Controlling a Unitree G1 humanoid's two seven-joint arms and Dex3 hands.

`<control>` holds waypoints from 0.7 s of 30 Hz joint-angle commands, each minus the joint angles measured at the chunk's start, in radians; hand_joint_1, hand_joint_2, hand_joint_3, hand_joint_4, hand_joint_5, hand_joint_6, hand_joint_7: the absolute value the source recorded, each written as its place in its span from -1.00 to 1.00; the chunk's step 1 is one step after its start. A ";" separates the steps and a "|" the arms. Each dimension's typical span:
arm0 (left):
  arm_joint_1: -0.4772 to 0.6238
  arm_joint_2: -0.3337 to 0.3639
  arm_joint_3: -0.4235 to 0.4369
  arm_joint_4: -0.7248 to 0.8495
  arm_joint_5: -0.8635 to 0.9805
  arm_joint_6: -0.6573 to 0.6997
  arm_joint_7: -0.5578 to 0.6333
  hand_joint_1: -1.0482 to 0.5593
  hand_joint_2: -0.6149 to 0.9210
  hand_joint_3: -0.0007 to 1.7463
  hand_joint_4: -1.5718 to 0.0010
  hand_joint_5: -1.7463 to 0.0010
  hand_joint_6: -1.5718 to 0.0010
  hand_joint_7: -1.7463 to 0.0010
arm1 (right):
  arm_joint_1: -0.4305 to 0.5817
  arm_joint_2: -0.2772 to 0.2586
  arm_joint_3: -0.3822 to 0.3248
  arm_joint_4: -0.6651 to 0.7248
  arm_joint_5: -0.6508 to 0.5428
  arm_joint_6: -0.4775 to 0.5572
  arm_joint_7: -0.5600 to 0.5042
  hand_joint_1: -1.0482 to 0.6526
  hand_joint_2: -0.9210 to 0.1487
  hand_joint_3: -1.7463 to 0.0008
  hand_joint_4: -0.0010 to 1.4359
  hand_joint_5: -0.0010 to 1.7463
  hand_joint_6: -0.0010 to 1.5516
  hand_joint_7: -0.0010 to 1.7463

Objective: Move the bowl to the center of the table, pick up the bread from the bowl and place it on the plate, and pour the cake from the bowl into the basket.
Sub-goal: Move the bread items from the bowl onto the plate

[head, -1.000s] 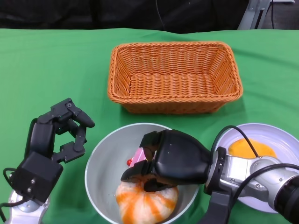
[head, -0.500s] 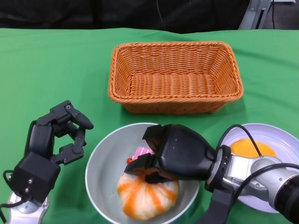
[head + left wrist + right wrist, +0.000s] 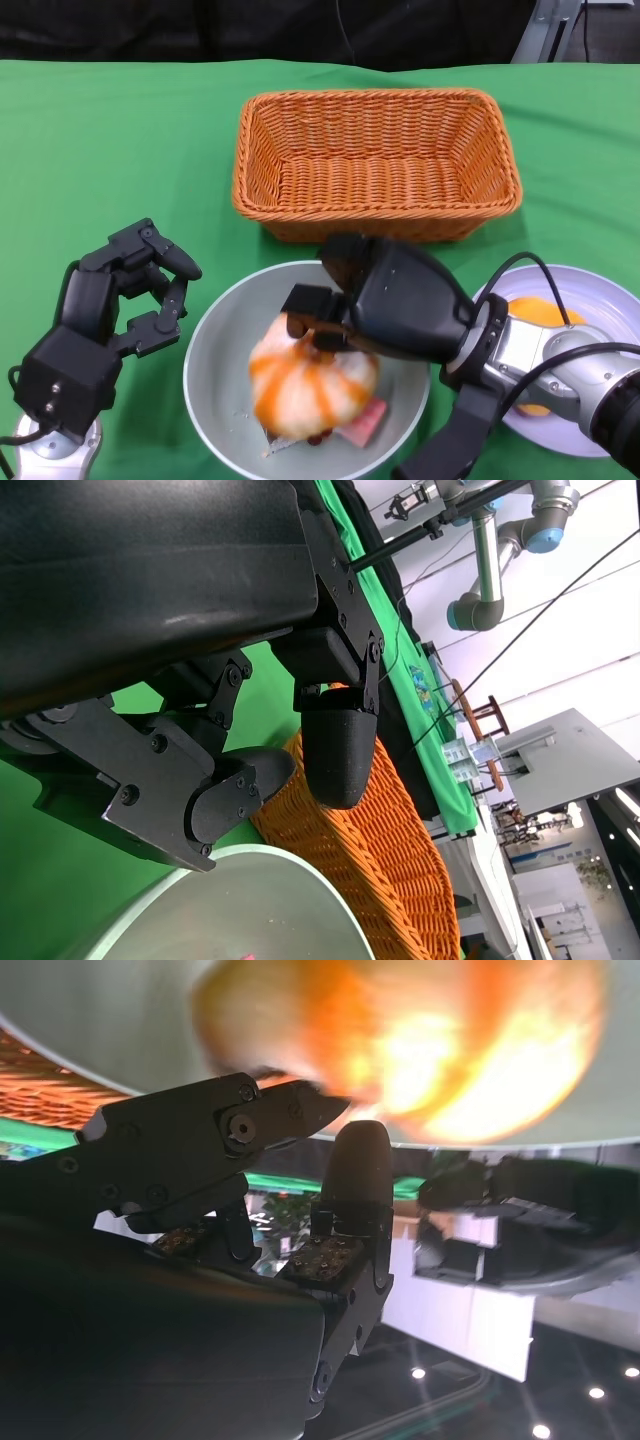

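Observation:
My right hand [image 3: 388, 305] grips the orange-striped bread [image 3: 303, 385] from above and holds it raised over the grey bowl [image 3: 205, 340]. A pink cake [image 3: 363, 422] lies in the bowl's near right part, half under the bread. In the right wrist view the blurred bread [image 3: 420, 1040] sits against my fingertips [image 3: 355, 1170], with the bowl [image 3: 90, 1020] behind it. To the left of the bowl, my left hand [image 3: 125, 290] is apart from it, fingers closed and holding nothing. The white plate [image 3: 605, 310] lies at the right.
The empty wicker basket [image 3: 375, 165] stands behind the bowl; the left wrist view shows its side [image 3: 370, 855] past my fingers [image 3: 335, 750]. An orange item [image 3: 535, 312] lies on the plate, partly behind my right forearm. Green cloth covers the table.
My right hand has closed on the bread and lifted it off the bowl's floor. The pink cake now shows at the bowl's near right. The left hand has stayed put.

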 commanded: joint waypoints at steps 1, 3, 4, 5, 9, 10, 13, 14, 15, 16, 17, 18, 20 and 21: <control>-0.007 0.020 0.008 0.005 -0.014 -0.011 -0.015 0.29 0.67 0.12 -0.02 -0.79 0.09 -0.58 | -0.001 -0.017 -0.034 -0.030 0.047 -0.019 0.027 -0.06 -1.00 0.84 -0.10 0.91 -0.20 0.41; -0.008 0.021 0.008 0.006 -0.010 -0.015 -0.011 0.30 0.67 0.12 -0.04 -0.81 0.07 -0.58 | 0.003 -0.021 -0.048 -0.041 0.069 -0.031 0.042 -0.05 -1.00 0.78 -0.14 0.95 -0.22 0.44; -0.008 0.022 0.007 0.007 -0.007 -0.017 -0.007 0.31 0.67 0.12 -0.04 -0.81 0.07 -0.58 | 0.005 -0.023 -0.055 -0.048 0.072 -0.032 0.048 -0.05 -1.00 0.77 -0.15 0.96 -0.23 0.45; -0.009 0.022 0.008 0.010 -0.007 -0.022 -0.008 0.31 0.67 0.12 -0.04 -0.82 0.07 -0.58 | 0.007 -0.027 -0.065 -0.061 0.081 -0.030 0.069 -0.06 -1.00 0.77 -0.16 0.96 -0.23 0.45; -0.012 0.024 0.008 0.019 -0.002 -0.028 -0.001 0.29 0.66 0.11 -0.04 -0.88 0.03 -0.58 | 0.017 -0.040 -0.097 -0.106 0.116 -0.033 0.138 -0.08 -1.00 0.70 -0.13 0.86 -0.17 0.24; -0.012 0.025 0.008 0.019 0.002 -0.025 0.004 0.28 0.66 0.11 -0.04 -0.89 0.03 -0.58 | 0.023 -0.044 -0.106 -0.122 0.123 -0.033 0.153 -0.08 -1.00 0.69 -0.11 0.83 -0.13 0.15; -0.011 0.027 0.005 0.016 0.016 -0.020 0.020 0.28 0.65 0.13 -0.04 -0.90 0.03 -0.59 | 0.040 -0.052 -0.119 -0.147 0.124 -0.030 0.162 -0.07 -1.00 0.79 -0.11 0.86 -0.12 0.23; -0.010 0.029 0.004 0.016 0.021 -0.022 0.024 0.28 0.64 0.13 -0.03 -0.89 0.03 -0.59 | 0.044 -0.053 -0.121 -0.152 0.122 -0.030 0.164 -0.07 -1.00 0.80 -0.13 0.91 -0.16 0.34; -0.010 0.029 0.004 0.016 0.024 -0.023 0.026 0.29 0.64 0.14 -0.02 -0.90 0.04 -0.58 | 0.047 -0.053 -0.124 -0.155 0.120 -0.030 0.166 -0.07 -1.00 0.81 -0.14 0.94 -0.19 0.42; -0.009 0.030 0.003 0.014 0.030 -0.025 0.032 0.29 0.64 0.15 -0.02 -0.90 0.04 -0.58 | 0.050 -0.054 -0.123 -0.154 0.119 -0.033 0.169 -0.07 -1.00 0.83 -0.15 0.96 -0.20 0.46; -0.007 0.031 0.002 0.010 0.035 -0.024 0.037 0.29 0.63 0.15 -0.01 -0.90 0.04 -0.58 | 0.052 -0.056 -0.123 -0.151 0.121 -0.042 0.170 -0.07 -0.99 0.85 -0.15 0.97 -0.21 0.50; -0.006 0.031 0.002 0.007 0.038 -0.022 0.041 0.29 0.63 0.16 -0.01 -0.91 0.04 -0.58 | 0.054 -0.057 -0.122 -0.148 0.123 -0.050 0.171 -0.08 -1.00 0.86 -0.15 0.99 -0.22 0.53; -0.004 0.030 0.002 0.004 0.041 -0.019 0.044 0.29 0.63 0.17 -0.01 -0.92 0.04 -0.57 | 0.054 -0.062 -0.124 -0.146 0.143 -0.082 0.192 -0.08 -1.00 0.86 -0.16 1.00 -0.22 0.55; -0.004 0.030 0.002 0.004 0.038 -0.020 0.041 0.30 0.63 0.17 0.00 -0.90 0.05 -0.57 | 0.057 -0.069 -0.128 -0.155 0.172 -0.109 0.231 -0.08 -1.00 0.87 -0.19 1.00 -0.29 0.60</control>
